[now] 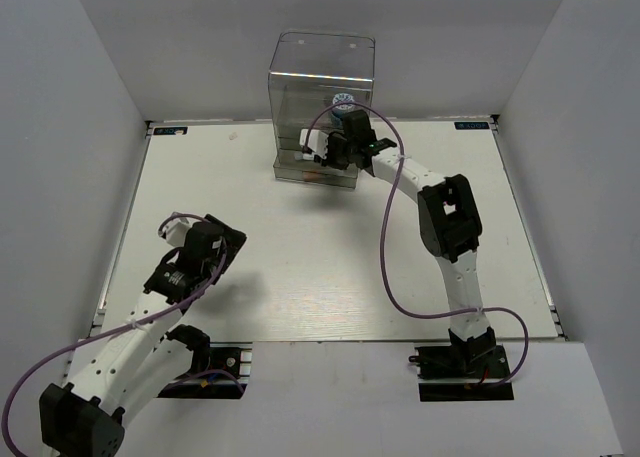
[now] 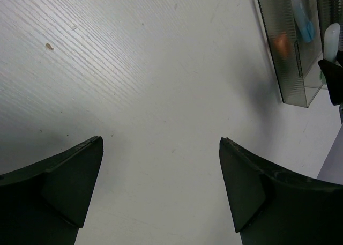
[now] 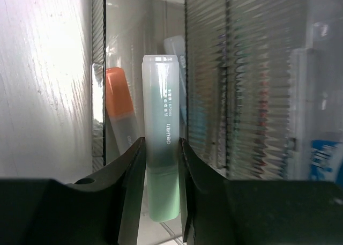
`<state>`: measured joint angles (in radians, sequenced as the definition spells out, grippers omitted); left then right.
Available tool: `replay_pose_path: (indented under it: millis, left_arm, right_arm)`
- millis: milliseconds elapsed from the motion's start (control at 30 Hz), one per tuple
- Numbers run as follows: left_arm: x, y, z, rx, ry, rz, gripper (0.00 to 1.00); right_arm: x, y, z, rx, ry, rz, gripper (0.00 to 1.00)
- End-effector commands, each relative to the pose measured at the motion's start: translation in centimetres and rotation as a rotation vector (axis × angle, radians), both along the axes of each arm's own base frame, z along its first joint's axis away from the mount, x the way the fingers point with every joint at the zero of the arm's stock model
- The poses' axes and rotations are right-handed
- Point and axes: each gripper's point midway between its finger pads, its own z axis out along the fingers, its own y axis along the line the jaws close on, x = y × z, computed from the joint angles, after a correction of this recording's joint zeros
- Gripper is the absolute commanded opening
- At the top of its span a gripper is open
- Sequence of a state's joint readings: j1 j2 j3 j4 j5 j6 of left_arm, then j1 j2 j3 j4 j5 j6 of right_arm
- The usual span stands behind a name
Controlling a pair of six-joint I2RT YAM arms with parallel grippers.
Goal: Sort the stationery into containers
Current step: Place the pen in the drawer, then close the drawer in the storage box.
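One mint-green marker (image 3: 159, 95) — frosted cap, in right claw (image 3: 161, 144)

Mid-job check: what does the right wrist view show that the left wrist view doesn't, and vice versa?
Only the right wrist view: the translucent mint-green marker's printed lettering and a blue-white patterned roll at the right edge. Only the left wrist view: the left gripper, fingers wide open and holding nothing, over the white table. Both: the clear plastic drawer cabinet with the orange-capped marker and light-blue marker inside, plus the right gripper with fingers clamped on the mint-green marker.
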<state>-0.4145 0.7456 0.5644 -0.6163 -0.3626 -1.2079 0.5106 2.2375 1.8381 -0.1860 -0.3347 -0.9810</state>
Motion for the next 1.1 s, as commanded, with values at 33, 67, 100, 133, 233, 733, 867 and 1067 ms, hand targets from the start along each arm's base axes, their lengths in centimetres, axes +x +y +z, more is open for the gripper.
replay_pose_path:
  millis: [33,67,100,133,233,733,867,1067]
  left_arm:
    - [0.4,-0.3,-0.1,-0.003,-0.003,-0.012,0.99]
    - [0.4,-0.3,-0.2,0.004,-0.003,-0.018,0.99]
    - [0.4,-0.3,-0.4,0.008,0.007,-0.018,0.99]
    - [0.5,-0.4,0.0,0.004,-0.001,-0.018,0.99]
    - [0.7,-0.4,0.1,0.001,-0.009,-0.018,0.99]
    - [0.8,-0.7,0.0,-0.001,0.003,-0.025,0.99]
    - [0.8,-0.7,0.0,-0.001,0.003,-0.025,0.99]
    - [1.0,-0.7,0.0,0.003,0.011,-0.025,0.99]
  right_arm:
    - [1.5,-0.2,1.4,0.002,-0.038,-0.022,0.36]
    - [1.4,0.0,1.6,0.011,-0.037,-0.023,0.41]
    - [1.4,-0.1,1.5,0.015,-0.030,-0.018,0.48]
    - [1.1,-0.1,1.8,0.022,-0.023,-0.009,0.52]
    - [0.0,0.2,2.2,0.055,0.012,0.024,0.55]
    - [-9.7,1.5,-1.2,0.039,0.307,0.472,0.00]
    - [-5.7,1.1,-2.7,0.006,0.214,0.314,0.00]
    - [-2.1,0.6,-3.8,-0.022,0.163,0.172,0.00]
